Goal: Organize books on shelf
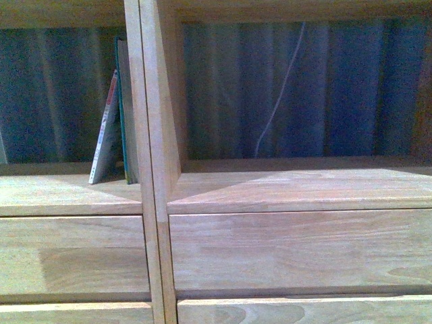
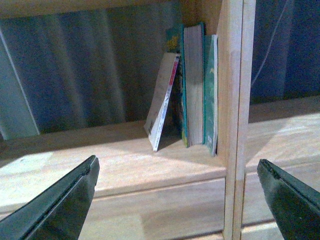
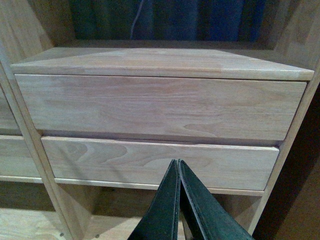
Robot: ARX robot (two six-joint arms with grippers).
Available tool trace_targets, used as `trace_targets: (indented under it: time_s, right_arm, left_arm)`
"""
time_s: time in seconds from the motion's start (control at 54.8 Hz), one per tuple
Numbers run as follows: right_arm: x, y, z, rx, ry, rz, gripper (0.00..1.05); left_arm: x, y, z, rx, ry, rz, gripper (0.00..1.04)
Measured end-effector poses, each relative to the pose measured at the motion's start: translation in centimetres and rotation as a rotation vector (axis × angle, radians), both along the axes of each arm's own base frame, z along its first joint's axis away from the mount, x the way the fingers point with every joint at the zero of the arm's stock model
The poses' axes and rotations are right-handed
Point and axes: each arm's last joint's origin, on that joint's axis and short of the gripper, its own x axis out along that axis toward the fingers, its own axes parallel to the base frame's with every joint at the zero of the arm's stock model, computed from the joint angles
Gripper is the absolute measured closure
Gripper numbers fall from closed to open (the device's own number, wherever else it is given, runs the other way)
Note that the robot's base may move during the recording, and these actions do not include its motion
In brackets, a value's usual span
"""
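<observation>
The light wood shelf [image 1: 290,189] fills the front view, with its centre divider [image 1: 152,135] between two columns. In the left column a thin white paperback [image 1: 106,135] leans tilted against taller teal books [image 1: 125,115] that stand upright against the divider. In the left wrist view the white paperback [image 2: 164,102] leans on the teal books [image 2: 194,85], which rest against the divider [image 2: 234,100]. My left gripper [image 2: 177,175] is open and empty, in front of the shelf board below the books. My right gripper [image 3: 177,167] is shut and empty, in front of the lower drawer front [image 3: 160,160].
Blue striped curtain [image 1: 304,88] hangs behind the open back, with a thin white cord [image 1: 280,94] dangling in the right column. Two drawer fronts [image 3: 160,102] sit stacked under the right shelf board. An open space [image 3: 100,210] lies below the drawers.
</observation>
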Motion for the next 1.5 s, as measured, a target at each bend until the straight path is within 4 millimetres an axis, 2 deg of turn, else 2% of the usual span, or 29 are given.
trace_targets:
  time_s: [0.091, 0.237, 0.365, 0.492, 0.638, 0.675, 1.058, 1.368, 1.404, 1.441, 1.459, 1.495]
  right_arm:
    - [0.0, 0.0, 0.0, 0.000, 0.000, 0.000, 1.02]
    - [0.0, 0.0, 0.0, 0.000, 0.000, 0.000, 1.02]
    - [0.0, 0.0, 0.0, 0.000, 0.000, 0.000, 1.02]
    - [0.0, 0.0, 0.0, 0.000, 0.000, 0.000, 1.02]
    - [0.0, 0.0, 0.0, 0.000, 0.000, 0.000, 1.02]
    - [0.0, 0.0, 0.0, 0.000, 0.000, 0.000, 1.02]
    - [0.0, 0.0, 0.0, 0.000, 0.000, -0.001, 1.02]
    - [0.0, 0.0, 0.0, -0.001, 0.000, 0.000, 1.01]
    - [0.0, 0.0, 0.0, 0.000, 0.000, 0.000, 0.96]
    - [0.0, 0.0, 0.0, 0.000, 0.000, 0.000, 0.89]
    - [0.0, 0.0, 0.0, 0.000, 0.000, 0.000, 0.87]
    - [0.0, 0.0, 0.0, 0.000, 0.000, 0.000, 0.77]
  left_arm:
    - [-3.9, 0.9, -2.7, 0.013, 0.025, 0.002, 0.07]
    - [-6.8, 1.7, -6.1, 0.008, 0.091, -0.009, 0.07]
    - [-8.2, 1.9, -8.9, -0.010, 0.141, -0.008, 0.07]
    - [-8.5, 1.8, -11.3, -0.020, 0.174, -0.051, 0.08]
    - [-8.6, 1.2, -11.9, -0.093, 0.191, 0.158, 0.30]
    - [-8.6, 0.9, -11.9, -0.104, 0.189, 0.193, 0.39]
    - [-8.6, -0.9, -12.0, -0.123, 0.187, 0.218, 1.02]
    - [-8.6, -1.2, -11.9, -0.122, 0.189, 0.191, 1.02]
    - [-8.6, -1.2, -12.0, -0.123, 0.189, 0.191, 1.01]
    - [-8.6, -1.3, -11.9, -0.123, 0.189, 0.190, 0.96]
    - [-8.6, -1.2, -11.9, -0.123, 0.189, 0.191, 0.92]
    - [-8.6, -1.3, -12.0, -0.123, 0.189, 0.190, 0.83]
